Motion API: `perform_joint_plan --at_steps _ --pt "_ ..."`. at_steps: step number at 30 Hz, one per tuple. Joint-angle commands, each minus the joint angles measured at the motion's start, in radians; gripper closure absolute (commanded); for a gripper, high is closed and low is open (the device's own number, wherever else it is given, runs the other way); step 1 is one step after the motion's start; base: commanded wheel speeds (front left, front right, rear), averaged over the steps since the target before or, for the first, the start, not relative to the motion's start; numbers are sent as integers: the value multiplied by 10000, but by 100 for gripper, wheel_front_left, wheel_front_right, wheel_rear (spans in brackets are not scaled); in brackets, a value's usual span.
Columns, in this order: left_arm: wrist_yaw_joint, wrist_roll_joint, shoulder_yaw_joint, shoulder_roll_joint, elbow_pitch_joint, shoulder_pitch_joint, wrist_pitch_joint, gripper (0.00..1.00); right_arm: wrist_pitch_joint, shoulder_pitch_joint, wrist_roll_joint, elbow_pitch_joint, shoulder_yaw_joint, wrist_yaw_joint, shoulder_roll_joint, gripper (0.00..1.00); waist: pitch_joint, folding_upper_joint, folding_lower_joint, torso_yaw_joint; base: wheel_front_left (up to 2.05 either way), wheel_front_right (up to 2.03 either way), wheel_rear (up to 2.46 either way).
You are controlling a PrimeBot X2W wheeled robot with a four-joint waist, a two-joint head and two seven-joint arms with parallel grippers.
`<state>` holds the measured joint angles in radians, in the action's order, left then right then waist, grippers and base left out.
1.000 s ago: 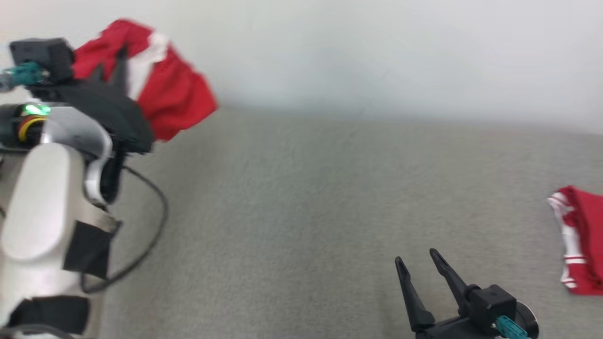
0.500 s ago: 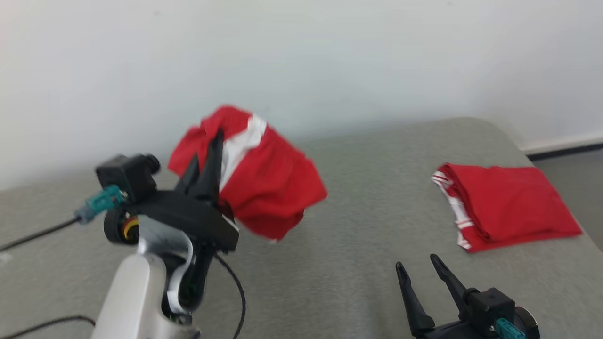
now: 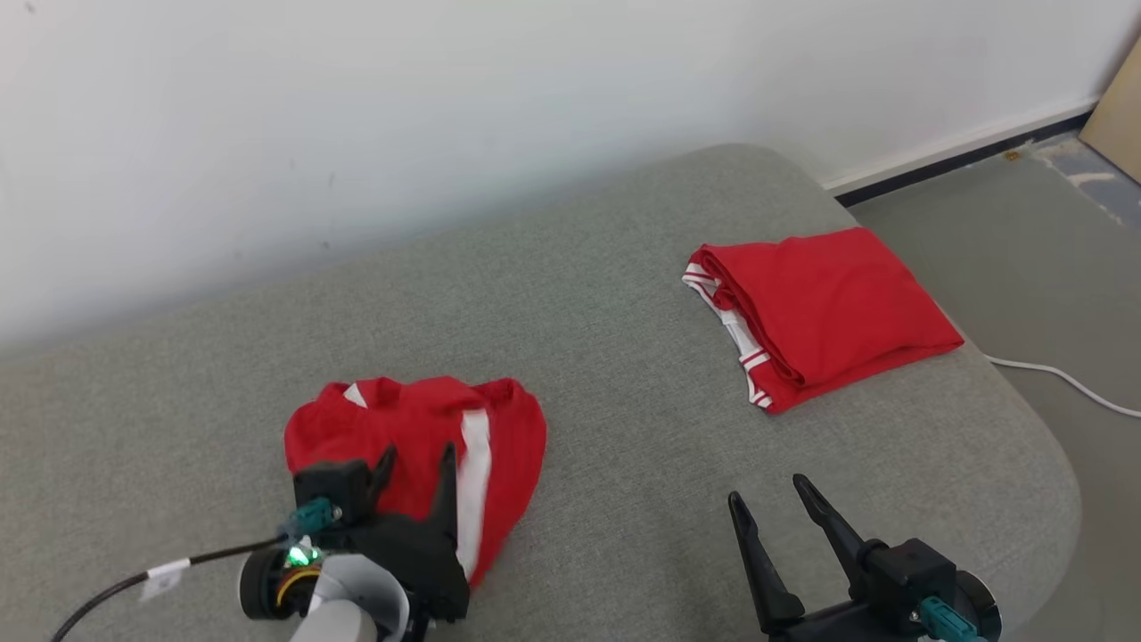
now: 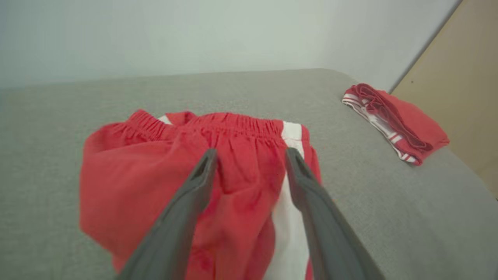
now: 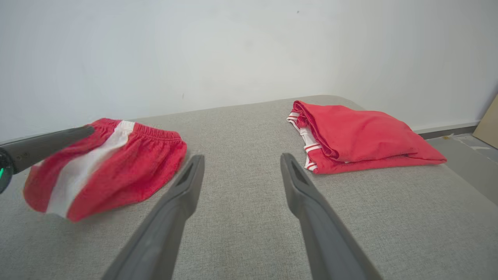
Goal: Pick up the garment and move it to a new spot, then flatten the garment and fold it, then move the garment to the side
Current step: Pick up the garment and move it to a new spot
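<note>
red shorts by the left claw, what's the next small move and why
Probably lift the left claw straight up and clear. Its jaws stand open over the red shorts, which lie crumpled on the grey cushion, with the waistband bunched and not yet flat. Once clear, it could reach for a waistband corner to spread them.

Free: broad strip of grey cushion (image 3: 624, 401) between the crumpled red shorts (image 3: 401, 423) and the folded red garment (image 3: 820, 303); right tool (image 3: 765, 487), fingers spread, points into it.
Free: cushion behind and left of the shorts, up to the wall (image 3: 446, 107).
Obstacle: left tool (image 3: 418, 448), fingers apart, low over the shorts' near edge; its black cable (image 3: 107, 588) runs off left.
Obstacle: folded garment, near the cushion's rounded right corner; beyond it the floor (image 3: 1025, 232) with a white cord (image 3: 1061, 383).
</note>
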<state>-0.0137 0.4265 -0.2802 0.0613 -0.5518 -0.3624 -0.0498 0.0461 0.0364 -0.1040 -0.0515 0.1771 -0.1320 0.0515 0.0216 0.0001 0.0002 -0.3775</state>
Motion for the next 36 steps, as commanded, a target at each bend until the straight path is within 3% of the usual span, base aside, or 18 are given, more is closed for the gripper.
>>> perform_joint_plan --at_steps 1,9,18,22,28,36 --pt "98 113 -66 -27 -295 -39 -177 0 64 -110 -42 -2 19 21 -18 0 18 -1 -2 320 0 0 0" --pt "571 330 -352 -24 -218 150 -1509 0 3 163 67 -3 -120 21 -15 0 -411 -1 -2 1513 0 0 0" --pt "489 -681 545 1051 2986 2073 -2151 0 179 477 110 -122 -896 19 -14 0 -834 -1 -2 2973 0 0 0" --pt "513 -867 1455 900 4129 3633 -2148 0 379 536 97 -396 -1392 21 8 0 -958 -1 -2 3440 0 0 0" --pt "637 -1313 2155 986 4119 5041 -2151 0 534 726 67 -895 -1769 21 5 0 -1115 -1 -2 4034 0 0 0" --pt "949 -1660 2661 919 4228 5547 -2152 0 566 1127 14 -1206 -2023 21 139 0 -1314 -1 -2 4679 0 0 0"
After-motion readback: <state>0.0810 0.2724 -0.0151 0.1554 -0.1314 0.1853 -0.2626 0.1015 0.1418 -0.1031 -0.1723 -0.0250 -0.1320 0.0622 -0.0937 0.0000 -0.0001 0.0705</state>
